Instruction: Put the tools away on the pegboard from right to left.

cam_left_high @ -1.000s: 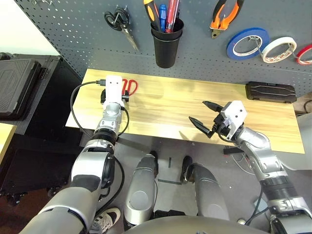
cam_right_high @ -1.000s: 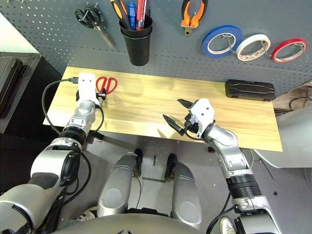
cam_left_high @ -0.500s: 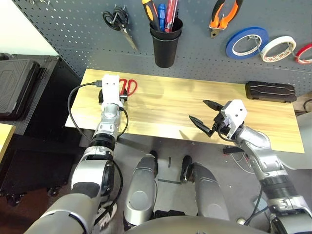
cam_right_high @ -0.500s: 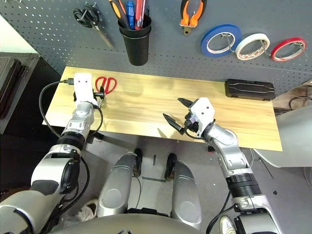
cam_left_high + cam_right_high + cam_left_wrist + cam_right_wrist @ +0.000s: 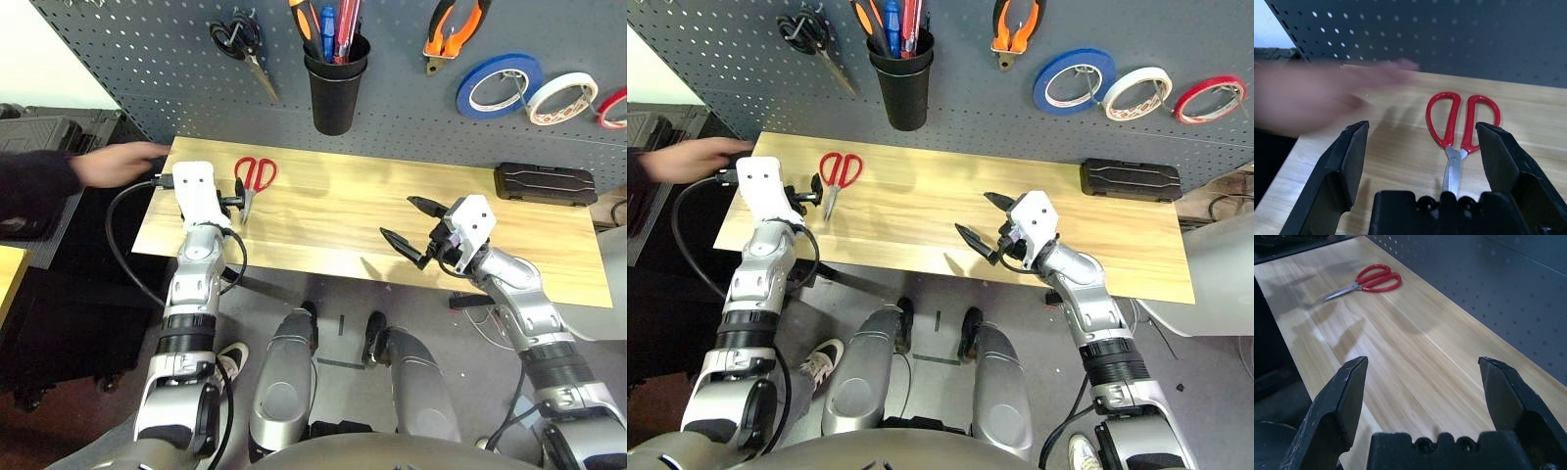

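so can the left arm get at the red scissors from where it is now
Probably yes. The red-handled scissors lie flat on the table just ahead of the open left pincer, nothing between them. A person's hand reaches in alongside, which could interfere.

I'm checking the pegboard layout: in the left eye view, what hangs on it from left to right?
Black scissors → black cup holding the screwdriver → pliers → blue tape → cream tape → red tape, cut off by the picture's edge.

Wooden table (image 5: 333, 225): red-handled scissors (image 5: 255, 176), black case (image 5: 545, 184)
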Available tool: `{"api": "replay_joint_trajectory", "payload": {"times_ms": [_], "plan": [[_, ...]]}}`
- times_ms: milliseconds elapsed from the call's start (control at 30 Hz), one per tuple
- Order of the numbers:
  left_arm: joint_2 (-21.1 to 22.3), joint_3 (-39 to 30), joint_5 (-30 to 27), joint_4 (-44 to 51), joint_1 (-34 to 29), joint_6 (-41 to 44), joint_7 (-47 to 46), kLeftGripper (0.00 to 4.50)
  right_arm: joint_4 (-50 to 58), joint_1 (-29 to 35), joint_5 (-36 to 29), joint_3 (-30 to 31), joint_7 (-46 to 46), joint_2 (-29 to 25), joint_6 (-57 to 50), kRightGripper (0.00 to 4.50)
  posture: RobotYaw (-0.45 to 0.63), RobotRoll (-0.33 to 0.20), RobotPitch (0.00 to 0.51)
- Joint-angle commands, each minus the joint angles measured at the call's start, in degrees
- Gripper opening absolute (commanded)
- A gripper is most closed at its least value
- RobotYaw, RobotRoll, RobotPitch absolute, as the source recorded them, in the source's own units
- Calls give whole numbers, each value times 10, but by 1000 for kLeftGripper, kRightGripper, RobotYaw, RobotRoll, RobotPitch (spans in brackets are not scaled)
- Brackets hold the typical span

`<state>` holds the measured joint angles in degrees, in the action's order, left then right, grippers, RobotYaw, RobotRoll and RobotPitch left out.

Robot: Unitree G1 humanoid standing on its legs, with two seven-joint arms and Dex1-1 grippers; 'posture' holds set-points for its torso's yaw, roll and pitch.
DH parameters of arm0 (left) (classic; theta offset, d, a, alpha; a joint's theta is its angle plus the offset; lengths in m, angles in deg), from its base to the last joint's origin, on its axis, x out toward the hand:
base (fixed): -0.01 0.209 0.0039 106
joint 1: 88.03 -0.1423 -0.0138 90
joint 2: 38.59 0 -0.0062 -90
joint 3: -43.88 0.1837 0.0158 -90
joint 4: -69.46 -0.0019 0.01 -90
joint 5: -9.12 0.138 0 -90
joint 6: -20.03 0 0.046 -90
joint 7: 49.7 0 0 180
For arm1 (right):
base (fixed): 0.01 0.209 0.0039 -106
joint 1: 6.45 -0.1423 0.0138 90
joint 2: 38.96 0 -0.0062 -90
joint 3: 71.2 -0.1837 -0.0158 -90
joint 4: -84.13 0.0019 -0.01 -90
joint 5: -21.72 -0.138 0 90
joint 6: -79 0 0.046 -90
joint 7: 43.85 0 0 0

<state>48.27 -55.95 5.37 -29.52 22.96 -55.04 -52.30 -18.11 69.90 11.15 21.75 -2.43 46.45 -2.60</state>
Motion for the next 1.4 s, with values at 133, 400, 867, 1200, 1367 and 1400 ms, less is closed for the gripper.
{"api": "replay_joint_trajectory", "payload": {"times_ms": [133,400,867,1200,1367,1400], "plan": [[-3,-1,-2,29,-15,28,8,4470,-24,-2,0,1,10,3,10,4500,288,0,334],[-7,7,3,46,-23,40,16,4470,-35,-7,0,-1,17,2,17,4500,292,0,330],[24,33,39,-41,-13,29,34,4470,-6,12,-11,2,48,-6,-6,4500,275,0,339],[49,29,55,-287,80,-59,25,4470,59,47,-14,-10,34,-25,-37,4500,182,0,353],[52,30,58,-370,116,-95,20,4470,98,72,-15,-8,29,-38,-64,4500,148,0,365],[52,29,58,-378,120,-98,18,4470,105,77,-16,-8,30,-41,-69,4500,143,0,370]]}}
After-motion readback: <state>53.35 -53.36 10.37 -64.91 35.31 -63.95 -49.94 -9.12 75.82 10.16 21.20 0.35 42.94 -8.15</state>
